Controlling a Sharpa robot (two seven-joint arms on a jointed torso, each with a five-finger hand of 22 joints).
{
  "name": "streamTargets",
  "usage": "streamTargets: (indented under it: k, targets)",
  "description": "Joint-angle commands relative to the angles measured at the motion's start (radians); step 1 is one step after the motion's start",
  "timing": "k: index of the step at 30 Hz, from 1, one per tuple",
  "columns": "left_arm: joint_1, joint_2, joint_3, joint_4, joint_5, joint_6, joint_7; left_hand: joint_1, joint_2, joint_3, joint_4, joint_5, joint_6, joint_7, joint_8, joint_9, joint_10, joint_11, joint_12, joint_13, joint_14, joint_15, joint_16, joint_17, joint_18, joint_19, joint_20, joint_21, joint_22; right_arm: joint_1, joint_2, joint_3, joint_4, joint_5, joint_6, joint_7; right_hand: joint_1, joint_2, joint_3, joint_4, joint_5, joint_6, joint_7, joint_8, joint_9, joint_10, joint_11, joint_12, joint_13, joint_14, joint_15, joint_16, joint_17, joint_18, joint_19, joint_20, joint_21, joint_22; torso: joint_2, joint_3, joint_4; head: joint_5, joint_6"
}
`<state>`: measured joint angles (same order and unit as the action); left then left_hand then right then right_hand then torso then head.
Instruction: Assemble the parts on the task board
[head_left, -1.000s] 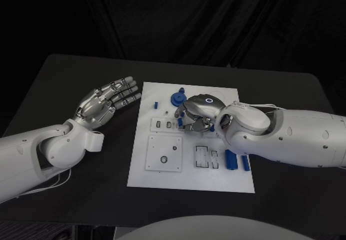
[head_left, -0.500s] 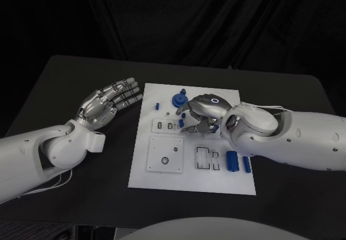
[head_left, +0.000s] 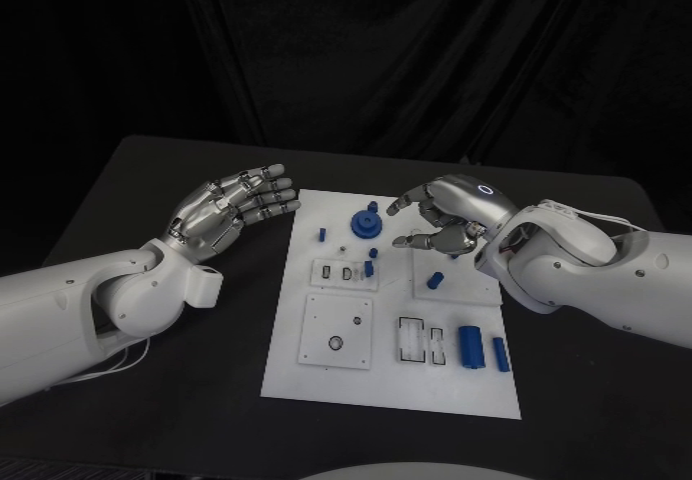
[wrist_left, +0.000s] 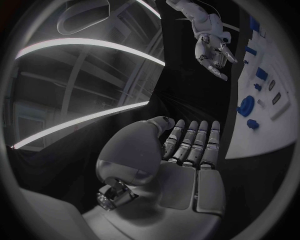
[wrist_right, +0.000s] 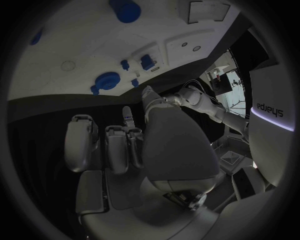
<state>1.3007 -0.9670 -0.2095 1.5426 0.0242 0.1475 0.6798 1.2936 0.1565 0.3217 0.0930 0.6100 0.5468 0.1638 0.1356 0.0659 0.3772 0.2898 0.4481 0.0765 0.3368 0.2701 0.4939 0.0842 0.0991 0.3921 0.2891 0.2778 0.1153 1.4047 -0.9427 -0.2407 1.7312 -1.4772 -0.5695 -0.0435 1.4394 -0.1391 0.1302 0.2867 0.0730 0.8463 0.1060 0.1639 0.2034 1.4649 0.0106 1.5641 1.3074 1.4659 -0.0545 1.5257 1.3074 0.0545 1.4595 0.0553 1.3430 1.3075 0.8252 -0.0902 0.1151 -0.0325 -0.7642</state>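
The white task board (head_left: 433, 380) lies mid-table. On its far part sit a blue gear (head_left: 368, 222) and a small blue peg (head_left: 322, 236). A blue piece (head_left: 371, 266) stands at the small slotted plate (head_left: 340, 272), and another blue piece (head_left: 436, 282) lies to its right. Two blue cylinders (head_left: 470, 345) lie near the right edge. My right hand (head_left: 454, 215) hovers above the board's far right, fingers loosely curled and apart, holding nothing; its wrist view shows the gear (wrist_right: 107, 81) beyond the hand (wrist_right: 131, 150). My left hand (head_left: 231, 210) is held palm up, empty, left of the board.
A square white plate (head_left: 336, 330) with a small hole sits on the board's near left, with outlined slots (head_left: 423, 338) beside it. Black table surface (head_left: 173, 160) surrounds the board. The left wrist view shows the board's edge (wrist_left: 262, 125) and my right hand (wrist_left: 212, 55) beyond it.
My right hand has lifted off the board's middle and drawn back to the far right, uncovering two blue pieces. The camera has shifted. The left hand has stayed in place.
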Motion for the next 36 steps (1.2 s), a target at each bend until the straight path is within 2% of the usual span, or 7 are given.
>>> streamTargets:
  k: [1,14,17,18,22,28,36]
  targets:
    - [0.023,0.015,0.001,-0.022,-0.132,-0.035,0.074,-0.007,-0.024,-0.001,0.016,-0.030,0.044,0.023,0.016,0.005,0.112,0.001,0.078,0.022,0.123,-0.020,0.100,0.027,0.005,0.127,-0.009,0.091,0.040,0.002,-0.013,-0.004,-0.017,0.102,-0.081,0.115,0.007,0.008,0.008,0.000,-0.005,0.016,0.000,0.007,-0.001,0.106,-0.001,0.007,0.263,0.094,-0.001,0.007,0.223,0.000,0.008,-0.001,0.007,0.161,-0.029,0.0108,-0.0042,0.016,-0.002]
    - [0.082,0.128,-0.002,-0.161,-0.501,-0.149,-0.110,0.037,-0.093,-0.046,0.149,-0.185,0.277,0.016,0.062,0.019,0.407,-0.175,0.554,0.344,0.423,-0.192,0.754,0.375,0.081,0.413,-0.102,0.383,0.192,-0.030,-0.072,-0.008,-0.080,0.162,-0.072,0.150,0.011,0.045,0.021,0.001,0.036,0.055,0.006,0.012,-0.008,0.106,0.008,0.007,0.263,0.095,0.006,0.010,0.226,-0.002,0.012,0.004,0.014,0.169,-0.098,0.0482,-0.0173,0.044,-0.031]
    - [0.086,0.154,-0.002,-0.171,-0.641,-0.212,-0.174,0.050,-0.099,-0.056,0.172,-0.198,0.318,0.000,0.069,0.028,0.683,-0.188,0.854,0.821,0.751,-0.215,0.966,0.855,0.081,0.575,-0.129,0.452,0.225,-0.044,-0.083,-0.008,-0.093,0.172,-0.063,0.145,0.016,0.051,0.025,0.000,0.051,0.063,0.007,0.012,-0.010,0.106,0.012,0.007,0.263,0.095,0.009,0.010,0.227,-0.002,0.012,0.006,0.014,0.170,-0.107,0.0542,-0.0221,0.048,-0.035]
    - [0.087,0.162,-0.002,-0.170,-0.693,-0.230,-0.206,0.056,-0.104,-0.062,0.190,-0.203,0.324,0.000,0.063,0.033,0.918,-0.198,1.023,1.176,0.966,-0.227,1.057,1.157,0.074,0.615,-0.138,0.557,0.297,-0.048,-0.087,-0.008,-0.096,0.174,-0.060,0.142,0.016,0.053,0.026,0.000,0.056,0.066,0.007,0.012,-0.011,0.106,0.014,0.007,0.263,0.095,0.010,0.010,0.227,-0.002,0.012,0.007,0.014,0.170,-0.110,0.0563,-0.0233,0.046,-0.038]
    - [0.090,0.191,-0.002,-0.153,-0.882,-0.273,-0.343,0.012,-0.099,-0.101,0.194,-0.273,0.372,-0.019,0.084,0.066,1.194,-0.214,1.123,1.494,1.234,-0.240,1.077,1.487,0.045,0.731,-0.152,0.800,0.604,-0.065,-0.100,-0.008,-0.101,0.178,-0.053,0.135,0.019,0.058,0.028,0.000,0.070,0.077,0.008,0.013,-0.012,0.106,0.019,0.007,0.263,0.095,0.014,0.010,0.227,-0.002,0.012,0.010,0.015,0.171,-0.126,0.0668,-0.0263,0.044,-0.054]
    - [0.096,0.236,-0.001,-0.125,-1.080,-0.287,-0.530,-0.028,-0.091,-0.157,0.195,-0.307,0.425,-0.060,0.137,0.169,1.194,-0.253,1.123,1.494,1.234,-0.269,1.077,1.487,-0.073,1.094,-0.187,1.261,1.344,-0.079,-0.109,-0.008,-0.103,0.180,-0.049,0.127,0.020,0.059,0.029,0.000,0.076,0.084,0.009,0.015,-0.013,0.106,0.021,0.007,0.263,0.095,0.016,0.010,0.227,-0.003,0.013,0.012,0.015,0.172,-0.145,0.0776,-0.0365,0.058,-0.084]
    - [0.101,0.310,-0.001,-0.115,-1.245,-0.229,-0.739,-0.100,-0.084,-0.217,0.197,-0.348,0.455,-0.085,0.218,0.334,1.194,-0.274,1.123,1.494,1.234,-0.291,1.077,1.487,-0.099,1.179,-0.199,1.293,1.456,-0.087,-0.119,-0.008,-0.101,0.181,-0.049,0.120,0.023,0.065,0.032,0.000,0.098,0.091,0.010,0.013,-0.016,0.106,0.023,0.007,0.263,0.095,0.018,0.012,0.228,-0.002,0.013,0.015,0.015,0.173,-0.152,0.0857,-0.0431,0.071,-0.103]
